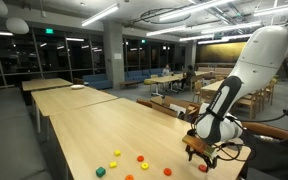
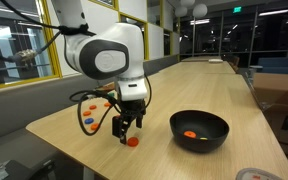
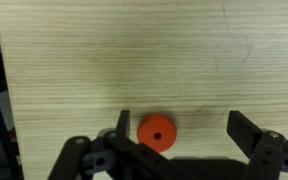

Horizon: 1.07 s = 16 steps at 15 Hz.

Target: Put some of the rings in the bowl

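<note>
Wood desk, big white arm, one orange ring sitting right under the claw

Light wood desk [image 2: 209,85] takes up most of both exterior views. It's a long one, with more like it lined up behind in a big open room with dark windows.

The white arm [image 2: 109,55] bends down over the near end of the desk, and you can see it from the opposite side too [image 1: 254,65].

The black bowl [image 2: 177,133] sits on the desk near the arm, a little apart from the claw and not touching it. There's one small orange piece [image 2: 190,134] and a yellow one already lying on the bottom of it.

The claw [image 2: 127,133] points straight down just above the desk, with its fingers spread wide and nothing pinched. In the wrist view the claw [image 3: 181,128] has both fingers [image 3: 239,125] out to the sides with bare wood between them.

The orange ring [image 3: 157,131] lies flat on the desk between those fingers, off centre and just beside one of them. I can't tell if it's actually touching. An exterior view shows the same ring [image 2: 132,141] right at the fingertips.

The loose pieces [image 1: 142,157] in yellow, orange, red and green are scattered on the desk away from the claw, and a few more [image 2: 89,115] sit behind it.
</note>
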Tool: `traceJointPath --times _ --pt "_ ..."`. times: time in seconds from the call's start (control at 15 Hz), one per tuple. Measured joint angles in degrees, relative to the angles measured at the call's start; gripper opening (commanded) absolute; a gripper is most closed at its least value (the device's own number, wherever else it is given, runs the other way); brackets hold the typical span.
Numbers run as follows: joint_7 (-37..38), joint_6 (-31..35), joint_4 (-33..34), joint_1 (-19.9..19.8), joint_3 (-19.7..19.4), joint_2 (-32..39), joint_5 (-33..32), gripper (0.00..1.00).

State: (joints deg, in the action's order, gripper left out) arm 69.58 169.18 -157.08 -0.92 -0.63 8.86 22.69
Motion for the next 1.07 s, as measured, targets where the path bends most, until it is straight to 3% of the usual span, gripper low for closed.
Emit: traceJointPath --times 0.87,0.93,1.0,1.07 --pt "-0.31 -2.03 -0.03 0.03 -2.08 0.43 -1.79 1.00" --pt "-0.28 -2.06 -0.03 0.14 -2.36 0.49 -2.20 0.92" --pt "-0.24 -2.06 -0.03 0.25 -2.66 0.56 -2.59 0.74" --pt "-0.18 -2.06 -0.03 0.36 -2.99 0.66 -3.22 0.66"
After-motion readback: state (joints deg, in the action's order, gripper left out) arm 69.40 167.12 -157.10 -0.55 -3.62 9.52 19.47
